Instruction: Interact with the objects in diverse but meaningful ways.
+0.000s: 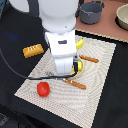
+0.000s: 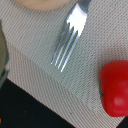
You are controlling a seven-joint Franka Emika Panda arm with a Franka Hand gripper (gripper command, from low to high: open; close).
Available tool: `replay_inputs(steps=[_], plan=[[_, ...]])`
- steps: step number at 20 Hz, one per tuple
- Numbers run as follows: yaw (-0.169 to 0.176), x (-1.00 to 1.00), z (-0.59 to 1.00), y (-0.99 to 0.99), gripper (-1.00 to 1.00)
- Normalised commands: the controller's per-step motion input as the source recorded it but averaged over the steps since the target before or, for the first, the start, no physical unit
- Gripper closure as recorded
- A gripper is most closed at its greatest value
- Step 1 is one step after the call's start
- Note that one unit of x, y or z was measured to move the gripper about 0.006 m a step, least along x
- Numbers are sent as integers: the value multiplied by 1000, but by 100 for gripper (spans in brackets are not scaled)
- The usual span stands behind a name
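Apparently little of the task is settled yet, judging from how things lie: the toy foods sit scattered on and around the woven placemat (image 1: pixel 95 95), none of them stacked, grouped or held that I can see. The tomato (image 1: pixel 43 89) rests on the mat toward the exterior view's left and near its lower edge; the wrist view shows the same tomato (image 2: pixel 116 88) just beside a fork (image 2: pixel 69 39) lying flat on the weave, the two close but apart. The bread loaf (image 1: pixel 33 50) lies off the mat on the dark table (image 1: pixel 15 30), at the exterior view's left. A bit of yellow, probably the banana (image 1: pixel 79 44), peeks out behind the arm, and another yellow piece (image 1: pixel 78 66) shows beside the wrist; it may be the labelled block, though too little is visible to say. Two brown-handled utensils (image 1: pixel 90 59) lie on the mat. A grey pot (image 1: pixel 92 12) and a pale bowl (image 1: pixel 123 18) stand at the far side. The gripper (image 1: pixel 63 70) hangs low over the mat's middle, but its fingers are hidden by the arm's white body in one view and out of frame in the other, so I cannot tell whether they are spread or closed. Nearly everything seems left to do. No brand, label or writing can be read anywhere.
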Motion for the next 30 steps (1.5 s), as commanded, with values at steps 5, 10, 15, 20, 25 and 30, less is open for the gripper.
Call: replay_inputs(steps=[5, 10, 15, 20, 25, 30], plan=[[-7, 238, 17, -5, -100], [-83, 531, 261, 236, -100], [-97, 581, 248, 418, -100], [-48, 547, 103, 414, -100], [0, 357, -115, 95, -100], [0, 341, -131, 0, -100]])
